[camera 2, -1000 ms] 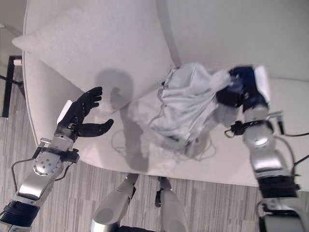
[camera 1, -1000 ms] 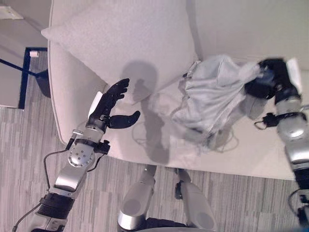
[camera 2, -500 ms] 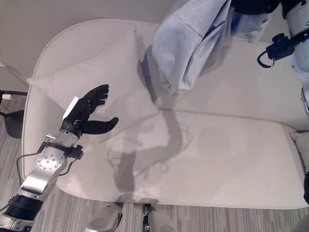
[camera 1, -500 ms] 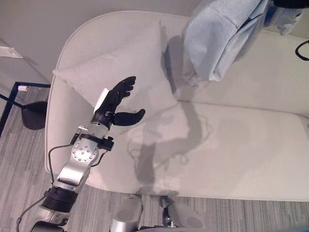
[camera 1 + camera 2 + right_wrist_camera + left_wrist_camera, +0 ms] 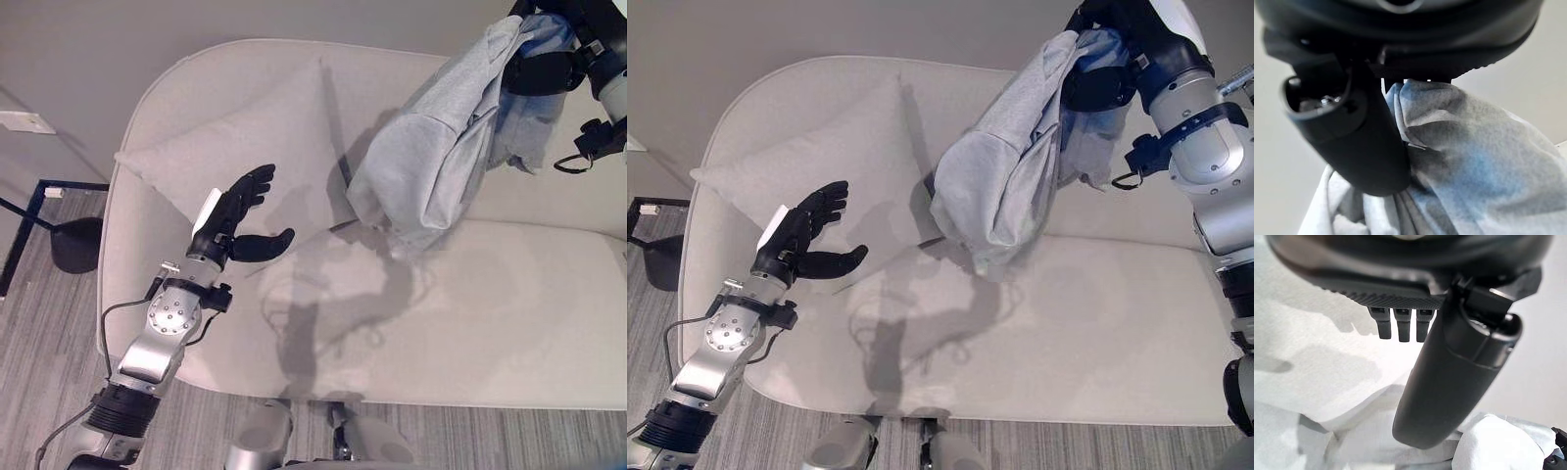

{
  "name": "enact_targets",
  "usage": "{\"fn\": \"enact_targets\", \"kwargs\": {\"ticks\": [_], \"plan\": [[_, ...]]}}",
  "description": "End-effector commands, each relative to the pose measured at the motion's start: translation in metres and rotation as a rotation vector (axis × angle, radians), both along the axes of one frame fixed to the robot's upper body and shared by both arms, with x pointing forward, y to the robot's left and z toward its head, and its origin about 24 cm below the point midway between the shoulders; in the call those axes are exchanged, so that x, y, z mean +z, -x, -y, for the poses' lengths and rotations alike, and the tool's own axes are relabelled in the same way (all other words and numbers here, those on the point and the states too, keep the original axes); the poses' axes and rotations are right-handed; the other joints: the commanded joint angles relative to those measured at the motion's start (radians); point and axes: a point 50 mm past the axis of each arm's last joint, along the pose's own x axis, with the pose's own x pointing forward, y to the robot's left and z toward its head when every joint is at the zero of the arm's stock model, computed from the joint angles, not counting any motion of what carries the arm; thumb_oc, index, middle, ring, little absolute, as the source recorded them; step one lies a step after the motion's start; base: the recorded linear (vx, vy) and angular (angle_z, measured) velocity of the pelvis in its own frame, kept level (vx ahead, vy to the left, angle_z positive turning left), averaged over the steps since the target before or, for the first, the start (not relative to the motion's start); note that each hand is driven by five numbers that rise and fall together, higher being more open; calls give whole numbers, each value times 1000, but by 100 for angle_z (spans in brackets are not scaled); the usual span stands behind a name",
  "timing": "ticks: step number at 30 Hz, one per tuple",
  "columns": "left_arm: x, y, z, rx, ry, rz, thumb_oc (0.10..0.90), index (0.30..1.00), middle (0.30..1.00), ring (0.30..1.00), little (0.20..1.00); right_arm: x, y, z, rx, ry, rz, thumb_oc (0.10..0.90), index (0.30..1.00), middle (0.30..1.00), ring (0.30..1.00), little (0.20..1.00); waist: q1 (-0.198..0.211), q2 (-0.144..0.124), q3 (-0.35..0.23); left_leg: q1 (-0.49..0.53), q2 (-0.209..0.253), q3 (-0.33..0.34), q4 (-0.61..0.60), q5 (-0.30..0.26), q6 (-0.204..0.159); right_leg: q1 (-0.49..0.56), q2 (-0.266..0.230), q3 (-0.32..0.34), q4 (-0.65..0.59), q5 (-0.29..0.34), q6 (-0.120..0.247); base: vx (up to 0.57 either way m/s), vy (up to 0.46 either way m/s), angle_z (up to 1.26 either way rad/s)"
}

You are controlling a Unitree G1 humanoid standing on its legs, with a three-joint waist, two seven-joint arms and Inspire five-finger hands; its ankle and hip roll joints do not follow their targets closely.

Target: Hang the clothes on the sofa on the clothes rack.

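Garment (image 5: 1004, 186), one, pale grey with a bluish inner side, lifted clear of the seat and dangling in a bunched fold over the join between backrest and seat cushion. Top of it gripped by the right hand (image 5: 1107, 59), raised high over the sofa's middle part near the top of the backrest, fingers and thumb curled round the cloth; in the right wrist view the thumb (image 5: 1359, 142) pressed against the gathered fabric (image 5: 1474, 161). Lower edge of the garment hanging free, apart from the seat, with its shadow cast on the cushion below.

Sofa (image 5: 490, 313), one, off-white, curved back, long seat cushion. Pillow (image 5: 245, 157), one, same off-white, leaning against the backrest at the left end of the sofa.

Left hand (image 5: 230, 220), held above the left part of the seat just in front of the pillow, palm turned inward, fingers straight and spread, thumb sticking out sideways, holding nothing and touching nothing. Same hand seen from the left wrist view with thumb (image 5: 1449, 387) extended and fingers (image 5: 1400, 323) straight over the pale cushion.

Dark metal stand (image 5: 59, 235), one, with a round base, on the striped grey floor (image 5: 49, 372) beside the sofa's left end. Plain wall (image 5: 774, 49) behind the sofa.
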Motion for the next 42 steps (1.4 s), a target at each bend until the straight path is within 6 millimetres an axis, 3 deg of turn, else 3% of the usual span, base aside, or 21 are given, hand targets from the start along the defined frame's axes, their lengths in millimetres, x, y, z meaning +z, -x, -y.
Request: {"fn": "enact_targets", "kwargs": {"ticks": [1, 9, 10, 12, 14, 18, 22, 27, 33, 39, 42], "plan": [[-12, 3, 20, -83, 120, -9, 800, 900, 900, 900, 900, 58, 3, -20, 96, -203, 291, 400, 300, 300, 300, 300, 13, -64, -289, 32, 99, 55, -5, -141, -24, 25, -138, -16, 4, 19, 105, 0, 0, 0], [-41, -15, 56, -162, 173, -153, 800, 900, 900, 900, 900, 102, 2, -65, 241, -258, 390, 400, 300, 300, 300, 300, -15, -70, -317, 58, 103, 65, -5, -148, -27, 43, -138, -2, 4, 17, 102, 0, 0, 0], [-44, -20, 63, -163, 166, -169, 800, 900, 900, 900, 900, 112, 5, -78, 287, -269, 415, 400, 300, 300, 300, 300, -26, -75, -327, 63, 106, 67, -5, -150, -29, 45, -137, 2, 4, 15, 102, 0, 0, 0], [-44, -24, 70, -168, 173, -174, 800, 900, 900, 900, 900, 119, 6, -85, 308, -278, 433, 400, 300, 300, 300, 300, -31, -76, -331, 66, 108, 68, -5, -152, -29, 47, -136, 4, 4, 14, 102, 0, 0, 0], [-43, -35, 86, -171, 189, -179, 800, 900, 900, 900, 900, 129, 5, -105, 353, -297, 443, 400, 300, 300, 300, 300, -46, -86, -346, 72, 111, 72, -5, -154, -33, 49, -132, 15, 4, 14, 100, 21, -26, -5], [-28, -53, 94, -127, 150, -119, 800, 900, 900, 900, 900, 139, 4, -125, 371, -276, 446, 400, 300, 300, 300, 300, -64, -89, -359, 77, 117, 77, -5, -156, -39, 49, -129, 22, 4, 14, 99, 13, -22, -8], [-11, -71, 84, -10, 84, -37, 800, 900, 900, 900, 900, 144, -5, -137, 309, -231, 433, 400, 300, 300, 300, 300, -76, -93, -371, 83, 125, 89, -5, -158, -45, 46, -124, 31, 4, 17, 99, -7, -18, -9], [-9, -74, 56, 190, 95, 15, 800, 900, 900, 900, 900, 149, -11, -128, 216, -232, 424, 400, 300, 300, 300, 300, -66, -104, -378, 77, 124, 86, -5, -148, -47, 44, -126, 24, 4, 20, 100, -9, -4, -3], [1, -40, 23, 279, 153, 154, 800, 900, 900, 900, 900, 160, -3, -116, 160, -188, 465, 400, 300, 300, 300, 300, -26, -123, -372, 80, 124, 64, -5, -150, -45, 54, -123, 6, 4, 16, 95, 1, -5, -1], [-13, -6, -14, 327, 101, 132, 800, 900, 900, 900, 900, 173, 8, -107, 122, -161, 503, 400, 300, 300, 300, 300, 14, -129, -364, 75, 125, 46, -5, -146, -43, 56, -120, -6, 4, 16, 93, -6, -16, 10], [-23, 0, -20, 326, 122, 83, 800, 900, 900, 900, 900, 175, 9, -104, 118, -169, 504, 400, 300, 300, 300, 300, 20, -127, -366, 82, 131, 47, -5, -156, -42, 64, -115, -7, 4, 9, 90, 4, -10, 3]]}}
